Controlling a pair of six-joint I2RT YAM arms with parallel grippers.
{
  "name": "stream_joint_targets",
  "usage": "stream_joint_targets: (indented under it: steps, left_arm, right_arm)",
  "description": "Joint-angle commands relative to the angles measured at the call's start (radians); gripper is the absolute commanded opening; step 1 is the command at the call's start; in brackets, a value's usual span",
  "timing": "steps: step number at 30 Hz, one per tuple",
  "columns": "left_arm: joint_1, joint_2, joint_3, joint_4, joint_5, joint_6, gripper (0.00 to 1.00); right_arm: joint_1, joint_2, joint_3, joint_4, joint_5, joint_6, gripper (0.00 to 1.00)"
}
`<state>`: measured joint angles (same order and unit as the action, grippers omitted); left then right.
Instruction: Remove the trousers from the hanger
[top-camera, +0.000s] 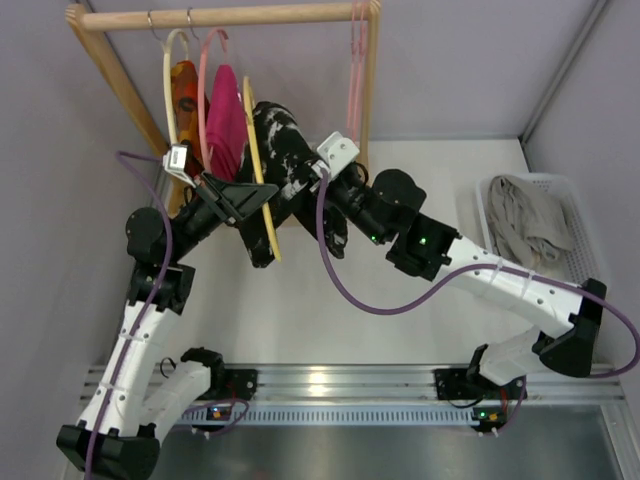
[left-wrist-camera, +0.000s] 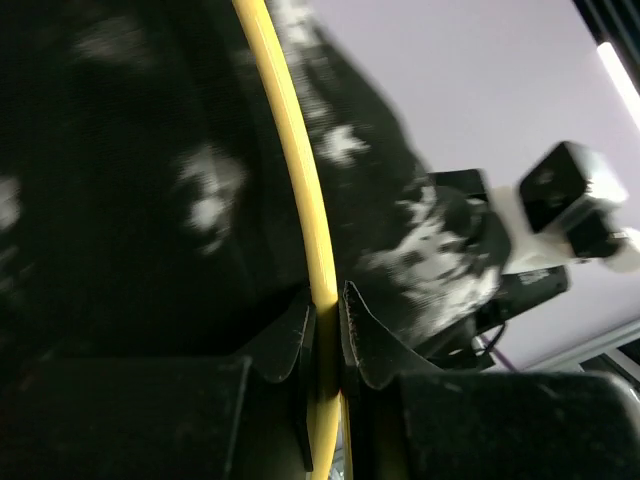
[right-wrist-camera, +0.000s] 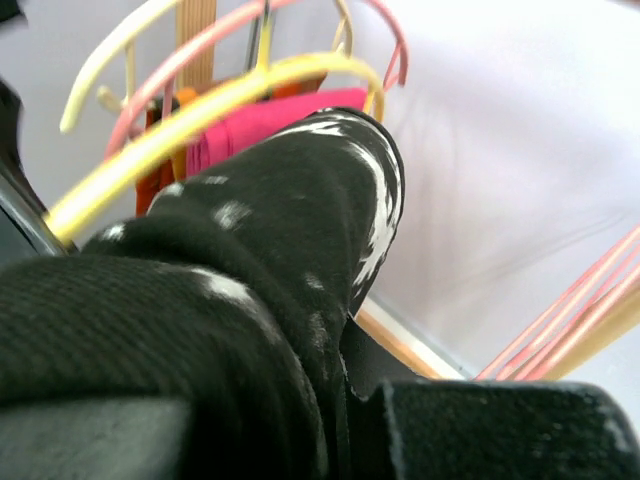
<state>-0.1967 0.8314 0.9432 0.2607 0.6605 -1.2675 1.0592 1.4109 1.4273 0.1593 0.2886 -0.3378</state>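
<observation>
Item: left gripper (left-wrist-camera: 327, 305) clamped on the yellow hanger (left-wrist-camera: 298, 175), bracing it, while right gripper (right-wrist-camera: 300, 430) pinches the black splotched trousers (right-wrist-camera: 280, 220), apparently to draw them off.

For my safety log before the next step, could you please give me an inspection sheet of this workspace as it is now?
Surface: white table, wooden rack at its far side.
Job's things: trousers draped on the tilted yellow hanger.
Clutter: orange garment, magenta garment and pink hangers on the rack; basket holding grey cloth at right.
Grippers: left gripper shut on the hanger; right gripper shut on the trousers.
Cables: purple cable loops from each arm; the right one sags toward the table.
Surroundings: grey walls; metal rail under the arm bases.
</observation>
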Motion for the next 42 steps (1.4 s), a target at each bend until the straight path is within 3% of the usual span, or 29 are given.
stream_joint_targets:
  steps: [1, 20, 23, 31, 35, 42]
  left_arm:
    - [0.01, -0.02, -0.033, -0.066, -0.047, 0.118, 0.0]
    - [0.01, -0.049, -0.126, -0.178, -0.01, 0.24, 0.0]
    - [0.01, -0.054, -0.144, -0.176, 0.028, 0.257, 0.0]
    - [0.005, -0.04, -0.132, -0.176, 0.064, 0.28, 0.0]
    - [-0.004, -0.015, -0.126, -0.175, 0.05, 0.277, 0.0]
    - [-0.023, -0.006, -0.109, -0.161, 0.048, 0.275, 0.0]
  right_arm:
    - [-0.007, -0.145, 0.165, 0.252, 0.017, 0.016, 0.0]
    - [-0.03, -0.234, 0.324, 0.26, 0.064, -0.05, 0.0]
    - [-0.1, -0.279, 0.325, 0.218, 0.081, -0.001, 0.0]
    - [-0.473, -0.512, 0.185, 0.062, 0.147, 0.158, 0.0]
    - [-0.652, -0.624, 0.059, 0.008, 0.234, 0.142, 0.0]
    - [-0.832, -0.782, -0.279, 0.003, 0.481, -0.022, 0.0]
